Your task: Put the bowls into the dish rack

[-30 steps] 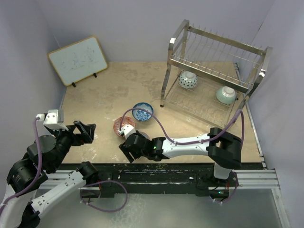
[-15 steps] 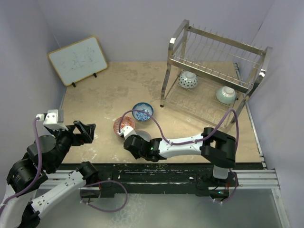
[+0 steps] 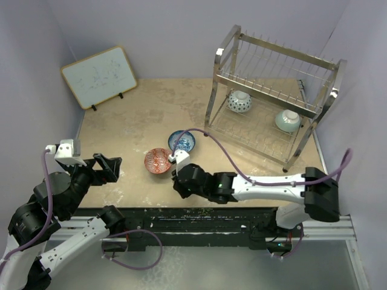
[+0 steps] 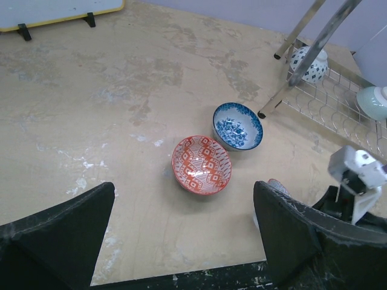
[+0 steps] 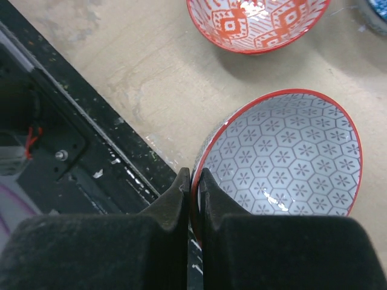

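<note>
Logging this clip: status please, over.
Right tool shut on rim of grey bowl. Left tool open, empty. Red bowl close beside it. Dish rack holds blue-white bowl, mint bowl.

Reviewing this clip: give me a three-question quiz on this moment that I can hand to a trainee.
1. True or false: the right pincer is shut on the rim of the grey bowl.
2. How many bowls sit in the dish rack? A: one. B: two. C: three.
3. Fill in: on the table, the red bowl stands beside a ____ bowl.

Key
1. True.
2. B: a patterned bowl and a green bowl.
3. Blue: the blue bowl.
</note>
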You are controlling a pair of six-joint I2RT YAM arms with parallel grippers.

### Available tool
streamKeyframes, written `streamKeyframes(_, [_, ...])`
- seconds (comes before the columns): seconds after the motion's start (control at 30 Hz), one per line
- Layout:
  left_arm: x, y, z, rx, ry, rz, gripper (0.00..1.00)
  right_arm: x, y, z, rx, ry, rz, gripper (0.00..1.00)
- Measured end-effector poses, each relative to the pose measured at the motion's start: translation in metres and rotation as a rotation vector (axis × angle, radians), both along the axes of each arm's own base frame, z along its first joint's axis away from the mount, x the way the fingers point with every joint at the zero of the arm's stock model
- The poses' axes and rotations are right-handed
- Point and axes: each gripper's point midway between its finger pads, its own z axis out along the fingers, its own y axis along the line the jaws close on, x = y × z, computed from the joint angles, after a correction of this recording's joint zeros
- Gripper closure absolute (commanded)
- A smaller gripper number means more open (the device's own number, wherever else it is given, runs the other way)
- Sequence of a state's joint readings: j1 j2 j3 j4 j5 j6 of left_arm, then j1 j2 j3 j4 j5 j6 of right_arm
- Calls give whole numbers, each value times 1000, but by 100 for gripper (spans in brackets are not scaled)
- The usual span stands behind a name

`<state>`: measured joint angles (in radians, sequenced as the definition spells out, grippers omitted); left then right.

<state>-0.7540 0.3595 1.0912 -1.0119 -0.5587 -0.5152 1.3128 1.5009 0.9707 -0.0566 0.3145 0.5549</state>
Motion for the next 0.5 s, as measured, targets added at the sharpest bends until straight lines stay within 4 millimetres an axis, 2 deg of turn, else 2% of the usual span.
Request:
streamKeyframes(0.1, [0,0,0,-1,-1,0,1,9,-13,18,81,26,-25,100])
streamKeyframes(0.33, [0,0,1,0,-2,-1,1,76,-67,43,277,77,-168,100])
streamKeyframes(0.5, [0,0,5,-6,-9,-1,1,88,-71,61,408,124,-131,100])
